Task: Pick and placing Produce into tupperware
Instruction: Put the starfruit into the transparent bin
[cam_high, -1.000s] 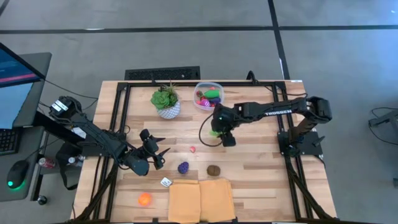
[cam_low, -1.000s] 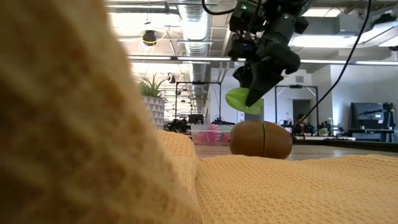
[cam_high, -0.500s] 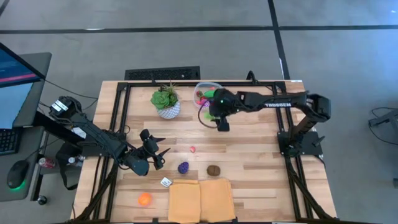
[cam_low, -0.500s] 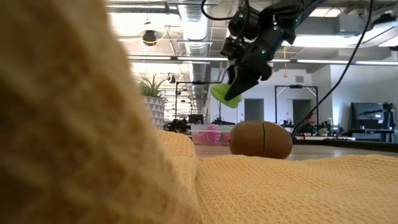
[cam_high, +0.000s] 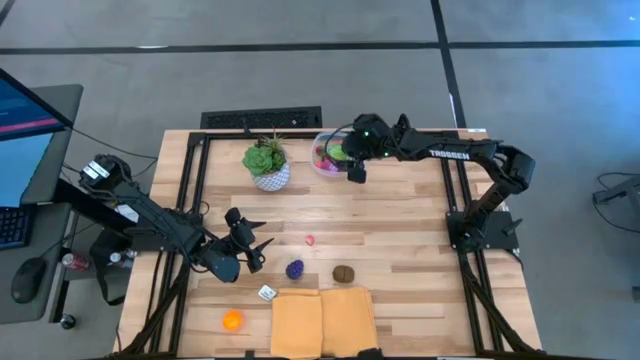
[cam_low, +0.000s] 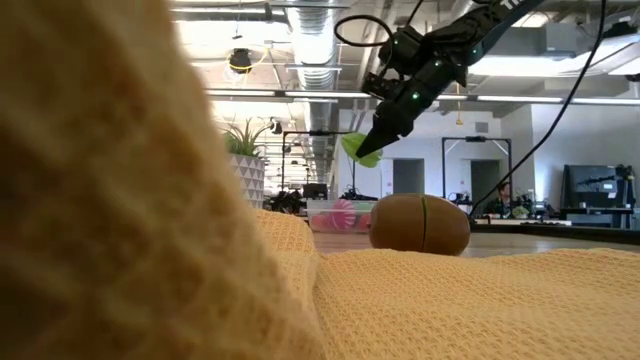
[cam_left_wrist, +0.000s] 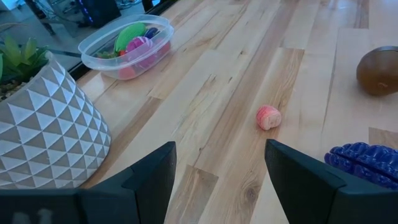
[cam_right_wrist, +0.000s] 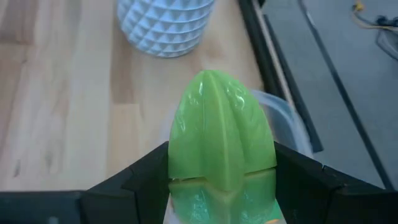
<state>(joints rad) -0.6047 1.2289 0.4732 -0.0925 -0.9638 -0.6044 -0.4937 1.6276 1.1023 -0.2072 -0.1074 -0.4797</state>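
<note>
My right gripper (cam_high: 351, 153) is shut on a light green toy fruit (cam_right_wrist: 221, 146) and hangs over the near right rim of the clear tupperware (cam_high: 331, 153) at the table's far side. The tupperware holds pink, red and green pieces (cam_left_wrist: 138, 45). On the table lie a small pink piece (cam_high: 310, 240), a purple piece (cam_high: 295, 269), a brown piece (cam_high: 343, 272) and an orange piece (cam_high: 232, 319). My left gripper (cam_high: 252, 250) is open and empty, left of the purple piece. My right gripper pinches the green fruit between its two fingers, one on each of its sides (cam_right_wrist: 177, 163). The fingers slant down toward the table's far left. The fruit is lifted clear, its pointed end (cam_low: 352, 146) sticking out past the fingertips above the tupperware.
A green plant in a white patterned pot (cam_high: 267, 166) stands left of the tupperware. A yellow cloth (cam_high: 322, 321) lies at the near edge, with a small white piece (cam_high: 267, 293) beside it. Black frame rails (cam_high: 190, 180) run along the table's sides.
My right gripper has carried the green fruit from the table's middle toward the far edge and up, to above the tupperware's rim, still shut on it. My left arm has kept still.
</note>
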